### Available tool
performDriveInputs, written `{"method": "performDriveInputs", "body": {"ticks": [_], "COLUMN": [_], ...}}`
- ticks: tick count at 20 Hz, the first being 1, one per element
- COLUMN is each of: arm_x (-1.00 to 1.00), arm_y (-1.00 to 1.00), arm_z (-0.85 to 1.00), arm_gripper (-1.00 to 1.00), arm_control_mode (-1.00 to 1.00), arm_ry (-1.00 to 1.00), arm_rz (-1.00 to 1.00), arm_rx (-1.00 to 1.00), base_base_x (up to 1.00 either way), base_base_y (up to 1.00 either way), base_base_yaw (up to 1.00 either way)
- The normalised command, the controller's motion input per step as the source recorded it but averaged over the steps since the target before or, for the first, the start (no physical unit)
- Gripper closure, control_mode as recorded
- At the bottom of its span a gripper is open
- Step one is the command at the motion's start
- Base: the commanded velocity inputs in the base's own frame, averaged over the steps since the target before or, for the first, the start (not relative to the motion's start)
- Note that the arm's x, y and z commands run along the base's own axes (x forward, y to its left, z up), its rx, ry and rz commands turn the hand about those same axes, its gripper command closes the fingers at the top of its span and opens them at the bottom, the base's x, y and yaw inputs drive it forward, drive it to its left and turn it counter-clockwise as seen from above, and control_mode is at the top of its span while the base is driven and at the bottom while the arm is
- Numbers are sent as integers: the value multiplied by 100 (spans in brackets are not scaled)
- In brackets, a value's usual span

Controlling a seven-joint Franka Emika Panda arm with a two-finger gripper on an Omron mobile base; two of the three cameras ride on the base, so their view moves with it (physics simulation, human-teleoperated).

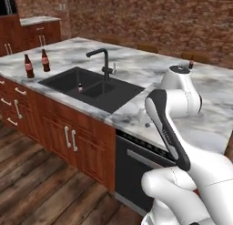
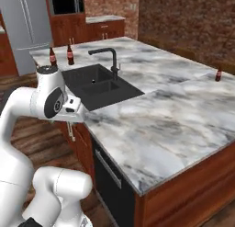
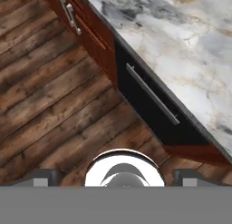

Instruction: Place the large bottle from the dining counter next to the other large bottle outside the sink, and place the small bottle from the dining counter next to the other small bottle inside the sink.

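Two big bottles (image 1: 29, 66) already stand together left of the sink (image 1: 91, 87). Small brown bottle (image 2: 219, 75) waits on the far desk (image 2: 183, 111) corner. Hand (image 3: 115, 180) is open, empty, pointing floorward; next it should turn left to drive around the counter.

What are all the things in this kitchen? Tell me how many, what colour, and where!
large bottles: two, dark with red labels, standing on the counter left of the sink
small pink bottle: one, pale pink, inside the sink
small brown bottle: one, dark brown with red label, far side of the marble counter
sink: one, black, set in the counter
faucet: one, black, behind the sink
marble counter: one, grey-white
dishwasher: one, black, under the counter
fridge: one, grey, back wall
robot arm: one, white; jaws open, holding nothing
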Motion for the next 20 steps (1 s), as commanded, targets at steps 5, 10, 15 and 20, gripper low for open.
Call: {"method": "performDriveInputs", "body": {"ticks": [5, 10, 15, 20], "arm_x": [0, 0, 0, 0], "arm_y": [0, 0, 0, 0], "arm_z": [0, 0, 0, 0], "arm_gripper": [-100, -100, -100, -100], "arm_control_mode": [100, 100, 100, 100], "arm_ry": [0, 0, 0, 0], "arm_rz": [0, 0, 0, 0], "arm_rx": [0, 0, 0, 0], "base_base_x": [0, 0, -38, -100], "base_base_y": [-99, -100, -99, -75], "base_base_yaw": [63, 55, 47, 51]}}
